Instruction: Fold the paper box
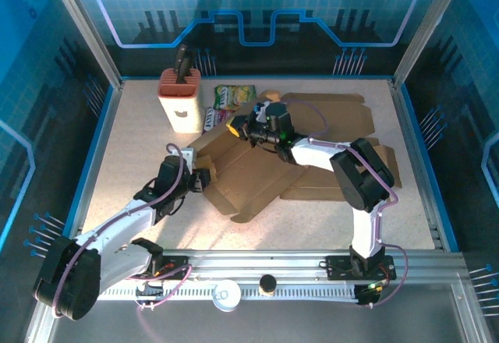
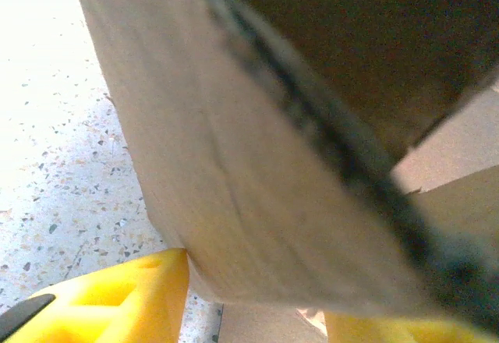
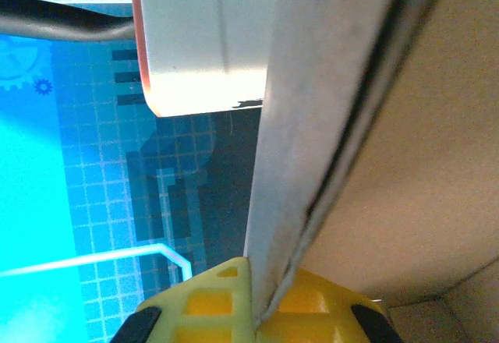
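Box point(image 1: 257, 175) lies mostly flat mid table point(image 1: 132, 140), brown cardboard, flaps partly up. R gripper point(image 1: 236, 128) is at its far-left flap, clamped tight on the edge. L gripper point(image 1: 204, 179) is at the near-left corner w/ a flap btwn its fingers point(image 2: 117, 296). Can't tell if it's squeezing or just around it tbh. R wrist cam has the flap edge pinched in yellow fingers point(image 3: 210, 304), w/ the knife block point(image 3: 195, 47) behind. L wrist cam gets the speckled tabletop close up. Top cam adds a snack bag point(image 1: 231, 97) by the block. Blue grid walls point(image 1: 327, 0) all round.
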Available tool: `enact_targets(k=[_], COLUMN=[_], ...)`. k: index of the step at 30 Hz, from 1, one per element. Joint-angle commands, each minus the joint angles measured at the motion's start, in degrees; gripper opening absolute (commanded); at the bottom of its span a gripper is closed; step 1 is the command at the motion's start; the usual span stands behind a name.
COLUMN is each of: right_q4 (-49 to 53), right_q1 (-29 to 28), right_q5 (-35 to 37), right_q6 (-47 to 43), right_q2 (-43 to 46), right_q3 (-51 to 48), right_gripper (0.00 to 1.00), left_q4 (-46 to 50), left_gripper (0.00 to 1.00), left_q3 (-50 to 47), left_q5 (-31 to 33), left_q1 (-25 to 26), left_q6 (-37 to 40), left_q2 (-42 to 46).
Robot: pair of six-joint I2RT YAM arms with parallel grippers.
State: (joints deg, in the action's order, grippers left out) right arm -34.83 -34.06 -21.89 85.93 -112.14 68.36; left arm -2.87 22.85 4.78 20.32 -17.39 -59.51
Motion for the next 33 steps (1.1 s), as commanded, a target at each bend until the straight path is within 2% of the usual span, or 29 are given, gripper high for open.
enact_targets(k=[1, 10, 19, 33], right_q4=[-0.5, -6.1, -12.7, -18.9], right_q1=[-0.1, -1.2, -2.2, -4.2], right_q5=[0.5, 3.2, 5.7, 8.3], right_q6=[0.3, -0.1, 0.3, -0.2], right_q2=[-0.8, -0.9, -1.7, -2.1], right_q3=[-2.5, -6.4, -10.1, -15.2], right_gripper=[0.00, 0.00, 0.00, 0.00], left_q4=[-1.1, -2.0, -4.0, -3.4], left_gripper=[0.45, 0.49, 0.51, 0.49], left_q3=[2.7, 4.4, 4.8, 6.5], left_q5=[2.2, 6.5, 7.0, 12.8], left_q1=[0.6, 1.3, 1.8, 4.6], left_q6=[1.6, 0.6, -0.1, -3.4], left_q2=[-1.3, -2.9, -5.7, -8.3])
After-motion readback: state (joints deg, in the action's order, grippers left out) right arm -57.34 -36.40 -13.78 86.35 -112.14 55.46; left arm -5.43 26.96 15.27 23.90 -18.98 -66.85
